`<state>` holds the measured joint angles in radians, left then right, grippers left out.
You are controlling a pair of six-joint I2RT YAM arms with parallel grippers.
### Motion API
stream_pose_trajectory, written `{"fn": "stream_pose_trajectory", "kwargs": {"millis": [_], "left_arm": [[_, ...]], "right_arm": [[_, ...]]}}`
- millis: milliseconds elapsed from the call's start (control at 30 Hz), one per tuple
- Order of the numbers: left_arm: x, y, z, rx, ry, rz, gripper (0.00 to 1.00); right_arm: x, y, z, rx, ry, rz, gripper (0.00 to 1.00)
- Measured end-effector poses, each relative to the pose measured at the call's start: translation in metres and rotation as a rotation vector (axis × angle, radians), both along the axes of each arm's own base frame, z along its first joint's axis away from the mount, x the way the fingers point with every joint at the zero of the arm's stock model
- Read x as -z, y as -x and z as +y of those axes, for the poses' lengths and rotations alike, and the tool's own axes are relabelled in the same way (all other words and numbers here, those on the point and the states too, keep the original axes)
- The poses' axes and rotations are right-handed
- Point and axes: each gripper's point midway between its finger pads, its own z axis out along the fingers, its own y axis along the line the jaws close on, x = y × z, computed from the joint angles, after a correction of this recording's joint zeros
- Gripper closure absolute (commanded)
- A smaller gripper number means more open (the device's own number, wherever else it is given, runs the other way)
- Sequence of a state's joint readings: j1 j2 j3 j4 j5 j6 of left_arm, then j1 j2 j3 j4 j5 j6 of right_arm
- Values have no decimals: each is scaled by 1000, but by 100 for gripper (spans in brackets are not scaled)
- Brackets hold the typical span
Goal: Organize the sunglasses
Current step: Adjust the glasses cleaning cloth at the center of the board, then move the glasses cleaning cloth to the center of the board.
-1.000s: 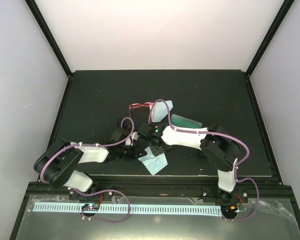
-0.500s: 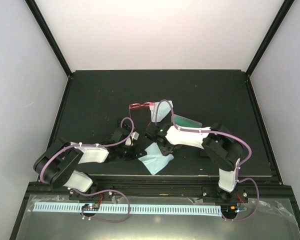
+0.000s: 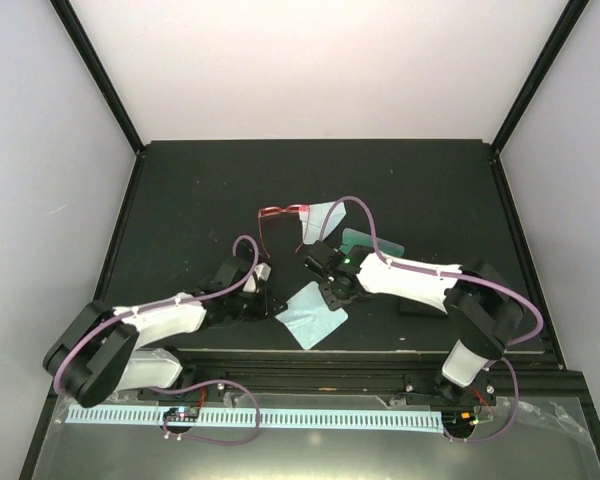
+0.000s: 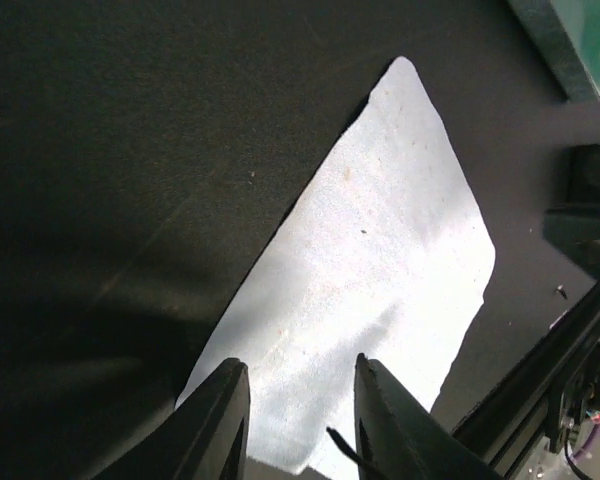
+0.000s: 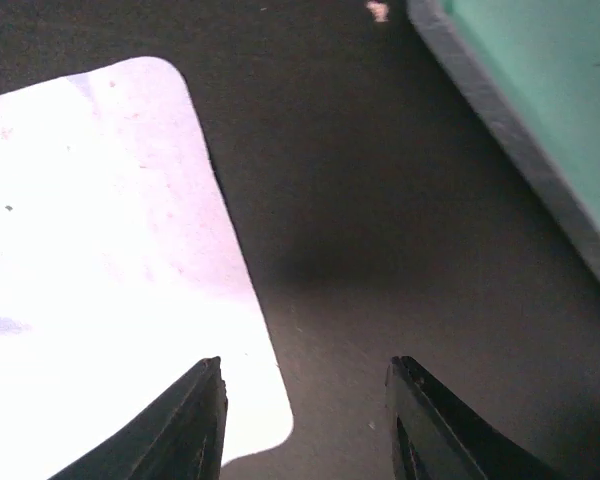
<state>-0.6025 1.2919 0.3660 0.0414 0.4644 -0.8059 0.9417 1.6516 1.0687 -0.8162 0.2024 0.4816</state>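
The red-framed sunglasses (image 3: 278, 214) lie at mid table, beside a light blue cloth (image 3: 325, 217). I cannot make out the black sunglasses in any view. My left gripper (image 3: 269, 300) is open and empty, with its tips (image 4: 300, 365) over the near cloth (image 4: 370, 270), which lies flat (image 3: 311, 313). My right gripper (image 3: 327, 277) is open and empty just above that cloth. In its wrist view its left tip hangs over the cloth and its right tip over bare mat, between a cloth corner (image 5: 100, 250) and the pale blue-green case (image 5: 540, 90).
The pale blue-green case (image 3: 372, 243) lies right of the right gripper and shows in the left wrist view (image 4: 570, 40). A black oblong case (image 3: 420, 306) lies under the right arm near the front edge. The table's raised front rim (image 3: 310, 355) runs close in front of the near cloth.
Both grippers were together at the crumpled near cloth. The cloth now lies spread flat and both grippers have drawn off it, the right one up and to the right.
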Motion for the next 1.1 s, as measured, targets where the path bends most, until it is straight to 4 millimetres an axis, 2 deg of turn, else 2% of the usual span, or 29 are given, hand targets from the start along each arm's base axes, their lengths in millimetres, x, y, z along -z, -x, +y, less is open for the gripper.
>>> {"fn": "stream_pose_trajectory", "kwargs": {"millis": [167, 400, 633, 767, 900, 1100], "left_arm": [[-7, 3, 14, -17, -59, -38, 65], [-5, 12, 27, -5, -120, -31, 64], [-22, 3, 21, 5, -113, -69, 61], [-27, -5, 16, 16, -115, -83, 59], [-23, -9, 13, 25, -128, -73, 58], [-24, -23, 4, 29, -134, -72, 56]], "right_arm": [[20, 3, 8, -14, -5, 45, 60], [40, 20, -6, 18, 5, 99, 72], [42, 25, 0, 56, -56, 114, 99], [41, 24, 0, 56, -62, 110, 99], [41, 20, -3, 40, -33, 87, 99], [40, -12, -7, 12, 81, -9, 99]]}}
